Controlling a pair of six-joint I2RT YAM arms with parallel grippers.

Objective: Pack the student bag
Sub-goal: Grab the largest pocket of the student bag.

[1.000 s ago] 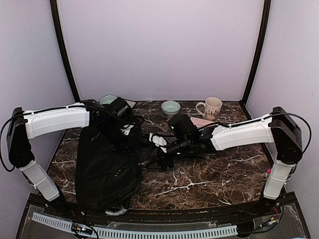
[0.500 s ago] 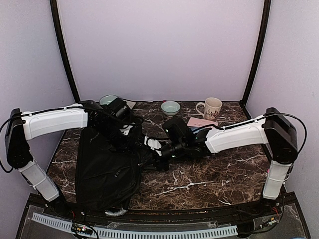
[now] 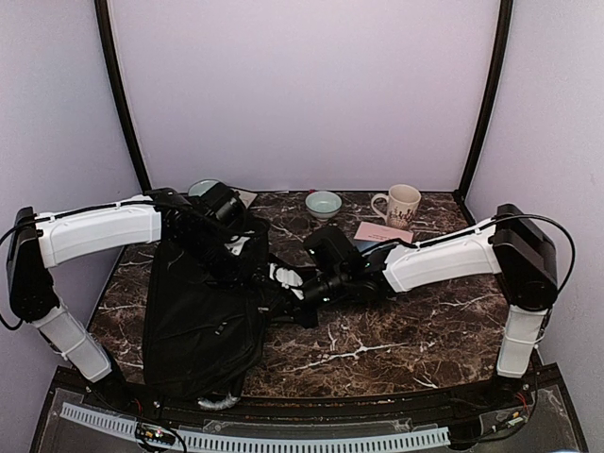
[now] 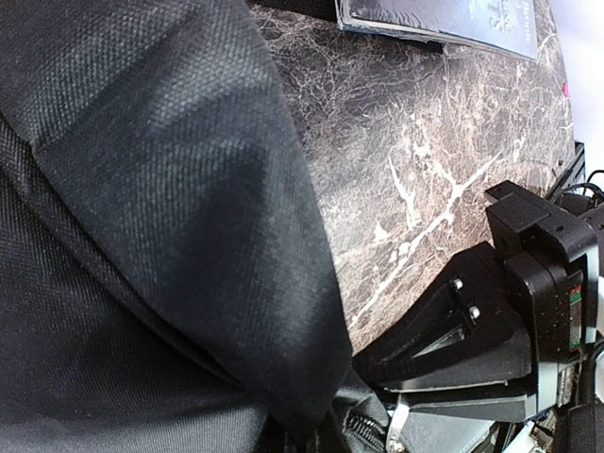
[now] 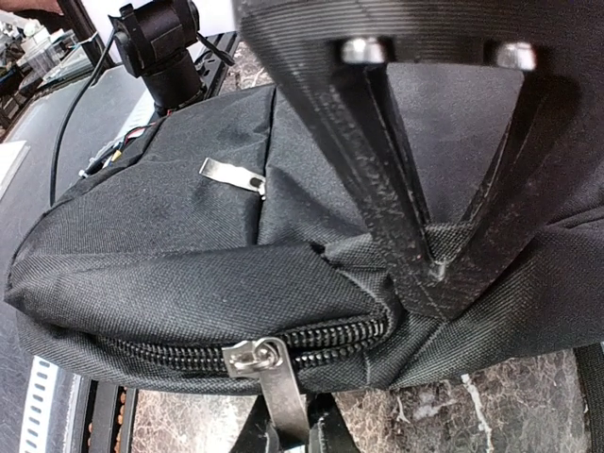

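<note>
The left hand (image 3: 229, 262) is clamping the bag's (image 3: 198, 326) fabric, the right hand (image 5: 434, 272) is pinching shut on the zipper's metal pull tab, so steady opposing pulls should be spreading it.

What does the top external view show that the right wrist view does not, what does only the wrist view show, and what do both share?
Only the top external view: the cream ceramic mug, the pale green round bowl and the flat pink card at the table's far side. Only the right wrist view: the silver metal zipper pull on the zip, and the right gripper pinching it. Both: the large black fabric backpack on the brown marble table.
</note>
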